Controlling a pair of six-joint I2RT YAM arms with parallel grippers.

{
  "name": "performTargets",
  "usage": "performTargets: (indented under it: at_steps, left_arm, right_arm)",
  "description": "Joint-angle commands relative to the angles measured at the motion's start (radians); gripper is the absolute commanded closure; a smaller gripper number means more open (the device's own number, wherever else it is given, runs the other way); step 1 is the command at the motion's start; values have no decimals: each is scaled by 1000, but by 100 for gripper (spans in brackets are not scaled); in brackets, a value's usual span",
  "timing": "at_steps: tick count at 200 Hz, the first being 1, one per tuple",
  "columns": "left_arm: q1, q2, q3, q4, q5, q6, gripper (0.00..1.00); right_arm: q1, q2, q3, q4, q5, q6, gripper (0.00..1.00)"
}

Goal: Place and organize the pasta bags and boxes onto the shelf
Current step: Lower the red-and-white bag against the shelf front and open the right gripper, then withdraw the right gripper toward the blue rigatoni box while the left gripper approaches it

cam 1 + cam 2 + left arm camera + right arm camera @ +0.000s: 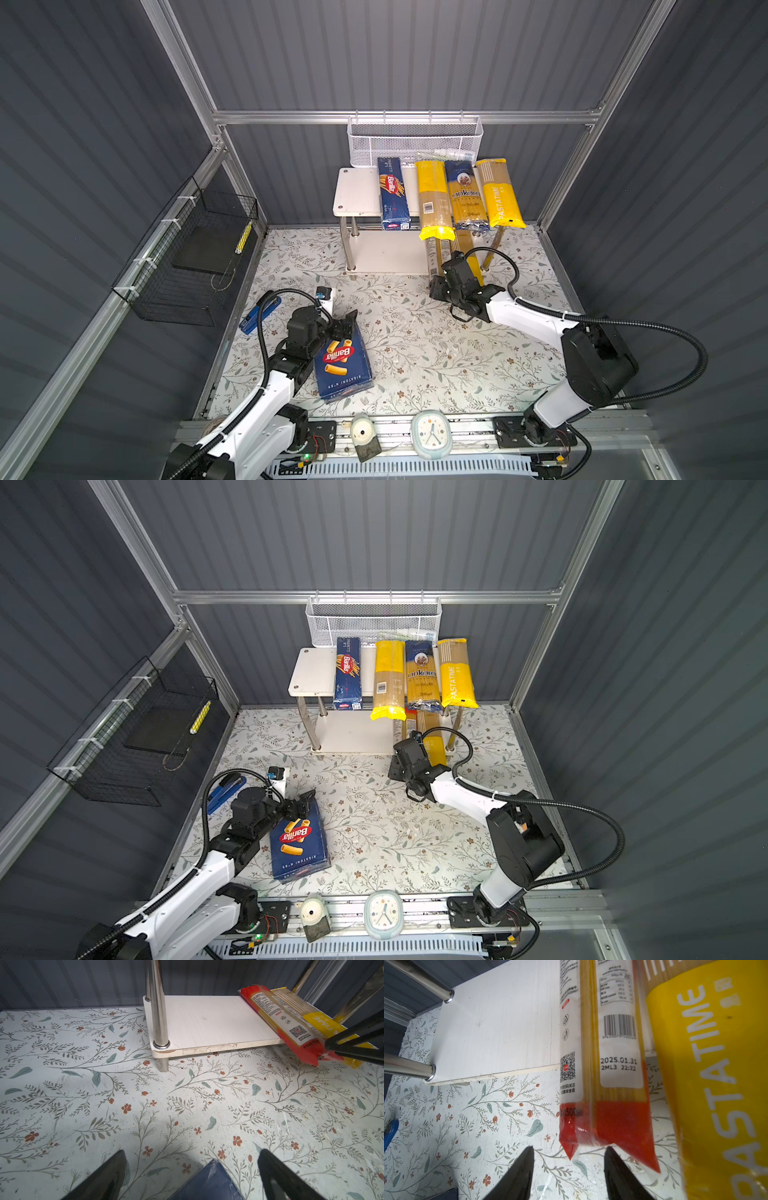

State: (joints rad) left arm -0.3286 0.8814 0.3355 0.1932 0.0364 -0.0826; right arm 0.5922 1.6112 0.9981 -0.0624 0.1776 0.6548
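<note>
- The shelf (357, 191) stands at the upper centre of both top views. Its upper board carries, left to right, the spaghetti box (392, 193), the plain yellow bag (432, 199), the ankara bag (467, 195) and the upper PASTATIME bag (500, 195). All overhang the front edge.
- On the lower board, the red bag (612, 1122) and the lower PASTATIME bag (716, 1084) are laid side by side. Their near ends project past the board over the desk (415, 345).
- The right claw (569, 1149) is seen partly open, its tips at the red bag's sealed end. Nothing is gripped.
- The left claw (191, 1151) is spread wide at the lower left of the top views. A corner of the rigatoni box (343, 365), which lies flat on the desk, is seen between the jaws with gaps on both sides. No hold is judged.
- The step in hand is judged to be seating the red bag deeper on the lower board. A square push along the bag's length is advised, so that it is neither skewed against its neighbour nor buckled.
- The rigatoni box is judged best reserved for the bare left part of a board.
- Writing read: "Barilla" on both boxes; "RIGATONI N.89"; "ankara"; "PASTATIME". On the red bag, a barcode, a QR code and "2025.01.31 2ML3 22:22" are read.
</note>
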Motion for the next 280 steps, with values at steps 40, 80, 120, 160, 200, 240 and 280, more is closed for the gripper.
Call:
performTargets:
  at_steps: [40,80,120,160,200,240,280]
  left_arm:
    - [-4,-6,22,-31,-41,-16,0]
    - [-4,30,64,-73,-37,-31,1]
    - [0,3,190,-313,-164,-167,0]
    - [37,11,323,-575,-130,-268,0]
    - [223,-27,321,-705,89,-404,0]
    - [233,-60,253,-743,79,-491,0]
    - [234,-131,162,-738,96,-569,1]
  right_arm:
    - [-29,73,44,59,-27,-1,44]
    - [-43,80,79,55,-28,-27,44]
    - [-38,36,89,-23,-92,-80,42]
    - [15,-98,20,-132,-200,-150,40]
    - [119,-179,19,-222,-312,-215,38]
    - [244,-154,-40,9,-353,-132,37]
    - [314,-30,-42,195,-374,-45,36]
